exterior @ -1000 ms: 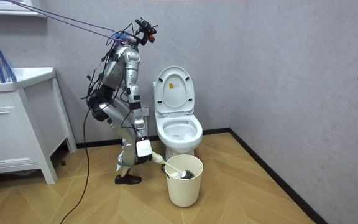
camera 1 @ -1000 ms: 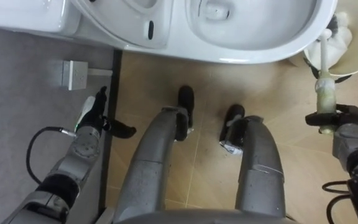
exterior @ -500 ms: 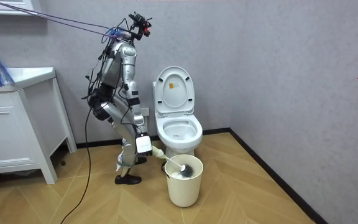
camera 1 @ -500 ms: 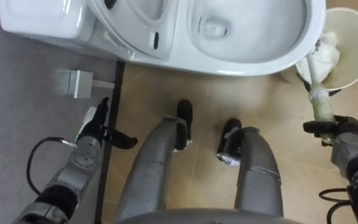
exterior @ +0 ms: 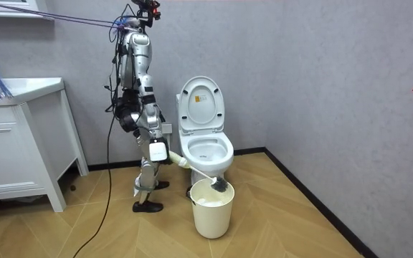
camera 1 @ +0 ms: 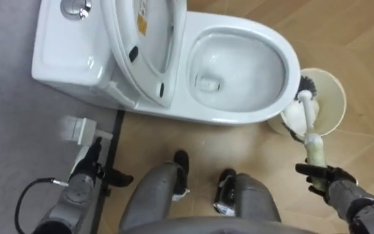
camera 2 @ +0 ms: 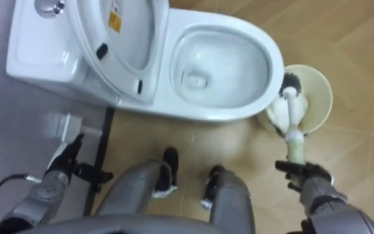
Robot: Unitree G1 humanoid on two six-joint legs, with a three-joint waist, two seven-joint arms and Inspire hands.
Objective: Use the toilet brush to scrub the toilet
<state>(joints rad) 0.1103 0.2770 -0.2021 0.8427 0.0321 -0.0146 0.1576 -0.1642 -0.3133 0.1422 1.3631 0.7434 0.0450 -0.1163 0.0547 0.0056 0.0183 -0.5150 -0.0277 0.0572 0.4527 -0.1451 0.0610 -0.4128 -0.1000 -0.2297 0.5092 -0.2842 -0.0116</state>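
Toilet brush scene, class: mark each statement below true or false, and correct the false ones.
1. The white ceramic toilet has its lid raised. True.
2. The right hand is curled round the white toilet brush. True.
3. The brush's dark bristle head is inside the toilet bowl. False: it is at the mouth of the cream round bin beside the bowl.
4. The left hand grips the toilet seat. False: it hangs open by the wall, holding nothing.

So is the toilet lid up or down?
Up. The lid stands raised against the tank, and the bowl lies uncovered.
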